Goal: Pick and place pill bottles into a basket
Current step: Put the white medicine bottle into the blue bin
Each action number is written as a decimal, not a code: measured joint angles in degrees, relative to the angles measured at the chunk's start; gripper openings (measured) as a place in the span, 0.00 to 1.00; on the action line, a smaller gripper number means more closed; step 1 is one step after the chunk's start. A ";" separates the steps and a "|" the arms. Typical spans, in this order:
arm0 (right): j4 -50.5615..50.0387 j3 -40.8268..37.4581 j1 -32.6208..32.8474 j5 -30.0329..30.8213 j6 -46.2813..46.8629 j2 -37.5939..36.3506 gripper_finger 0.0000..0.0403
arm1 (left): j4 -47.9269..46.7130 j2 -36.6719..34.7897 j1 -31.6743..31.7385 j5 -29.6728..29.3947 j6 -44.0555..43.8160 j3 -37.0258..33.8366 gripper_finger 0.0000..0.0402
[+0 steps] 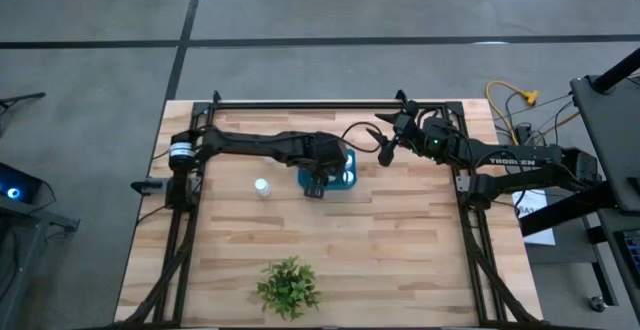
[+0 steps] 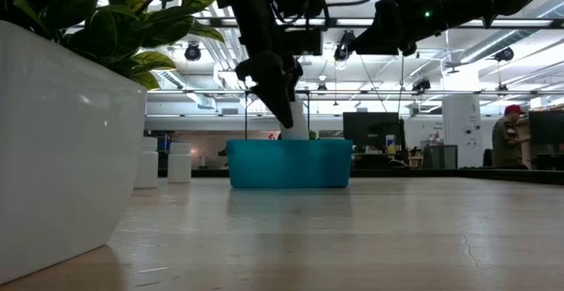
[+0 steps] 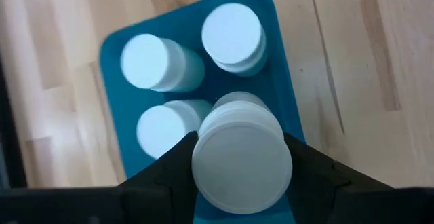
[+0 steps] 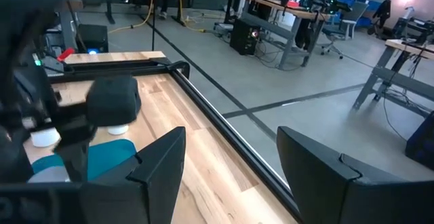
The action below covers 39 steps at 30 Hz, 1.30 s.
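Note:
The teal basket (image 1: 345, 179) stands at mid-table; it also shows in the low view (image 2: 289, 165) and in the left wrist view (image 3: 285, 95). Three white pill bottles stand upright in it, for instance one (image 3: 232, 37) at a far corner. My left gripper (image 1: 318, 180) is above the basket, shut on another pill bottle (image 3: 241, 163). Two loose bottles stand on the table left of the basket. My right gripper (image 1: 385, 150) is open and empty, in the air right of the basket; its own view shows the gap (image 4: 230, 176). My left gripper pinches the bottle's round side just under the cap (image 3: 203, 157) between its two fingers (image 3: 169, 173), one on each side. The fingers point down from above. The bottle stands upright over about the middle of the basket's length; in the low view its lower end (image 2: 296, 128) reaches down to the basket's rim.
A green plant (image 1: 290, 288) in a white pot (image 2: 62, 141) stands near the table's front edge. Black frame rails (image 1: 300, 105) run along the far edge and down both sides. Bare wood lies between the basket and the plant.

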 joint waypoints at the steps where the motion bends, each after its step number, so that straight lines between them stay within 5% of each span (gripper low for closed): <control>1: -0.09 0.00 0.00 -0.02 0.00 0.00 0.56 | 0.29 0.54 0.00 0.03 0.00 0.00 0.39; 39: -0.38 0.00 0.02 0.00 0.34 0.04 0.56 | 2.38 5.43 1.66 2.98 1.49 0.02 0.39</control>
